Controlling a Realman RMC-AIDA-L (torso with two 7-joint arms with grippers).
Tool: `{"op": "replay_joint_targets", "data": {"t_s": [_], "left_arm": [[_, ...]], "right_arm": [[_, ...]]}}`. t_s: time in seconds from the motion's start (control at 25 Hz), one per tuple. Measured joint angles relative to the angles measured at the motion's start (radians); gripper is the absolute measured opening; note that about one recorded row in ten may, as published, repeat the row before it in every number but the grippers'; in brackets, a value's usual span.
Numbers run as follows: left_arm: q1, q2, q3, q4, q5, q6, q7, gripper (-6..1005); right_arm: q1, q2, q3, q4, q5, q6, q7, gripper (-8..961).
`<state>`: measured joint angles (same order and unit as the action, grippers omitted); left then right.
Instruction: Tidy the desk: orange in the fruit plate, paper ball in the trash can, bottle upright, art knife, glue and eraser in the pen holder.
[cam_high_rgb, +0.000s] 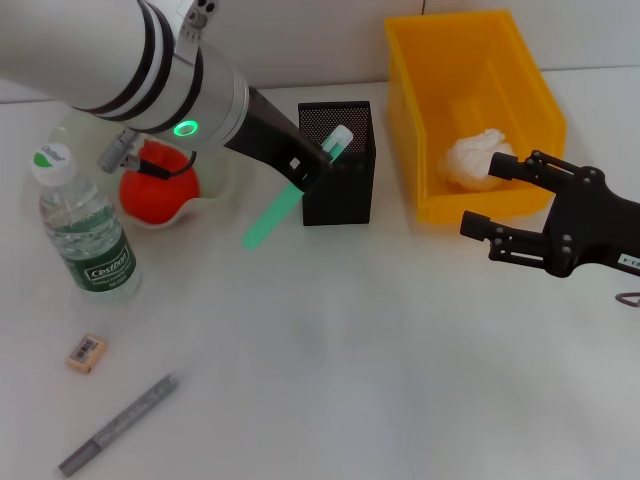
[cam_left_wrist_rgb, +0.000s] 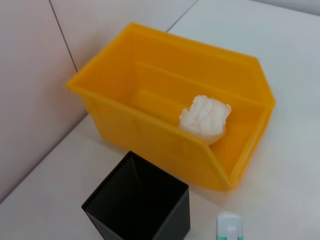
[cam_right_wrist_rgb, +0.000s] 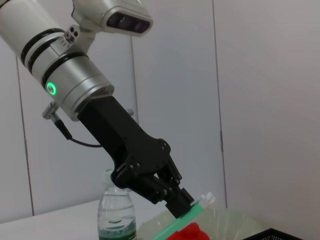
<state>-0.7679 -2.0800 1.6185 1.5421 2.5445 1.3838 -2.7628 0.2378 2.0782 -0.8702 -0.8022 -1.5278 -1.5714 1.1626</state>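
My left gripper (cam_high_rgb: 312, 165) is shut on a green glue stick (cam_high_rgb: 272, 215) with a white cap. It holds the stick tilted in the air, clear of the black mesh pen holder (cam_high_rgb: 345, 190), cap end off to the side of the opening. The cap tip (cam_left_wrist_rgb: 230, 227) shows beside the pen holder (cam_left_wrist_rgb: 142, 205). The orange (cam_high_rgb: 155, 192) lies in the clear fruit plate (cam_high_rgb: 225, 185). The bottle (cam_high_rgb: 85, 225) stands upright. A paper ball (cam_high_rgb: 472, 158) rests in the yellow trash can (cam_high_rgb: 530, 100). The eraser (cam_high_rgb: 86, 353) and grey art knife (cam_high_rgb: 118, 425) lie at front left. My right gripper (cam_high_rgb: 482, 197) hangs open beside the can.
The wall runs close behind the pen holder and the trash can (cam_left_wrist_rgb: 150, 85). The paper ball (cam_left_wrist_rgb: 205, 119) sits toward one end of the can. The right wrist view shows the left gripper (cam_right_wrist_rgb: 180, 202) above the bottle (cam_right_wrist_rgb: 116, 215) and the orange (cam_right_wrist_rgb: 192, 234).
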Motion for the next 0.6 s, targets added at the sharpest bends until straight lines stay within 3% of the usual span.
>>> {"op": "replay_joint_targets", "data": {"t_s": [0.6], "left_arm": [[0.021, 0.002, -0.002, 0.065, -0.034, -0.096, 0.008, 63]], "right_arm": [[0.000, -0.001, 0.013, 0.014, -0.004, 0.003, 0.000, 835]]}}
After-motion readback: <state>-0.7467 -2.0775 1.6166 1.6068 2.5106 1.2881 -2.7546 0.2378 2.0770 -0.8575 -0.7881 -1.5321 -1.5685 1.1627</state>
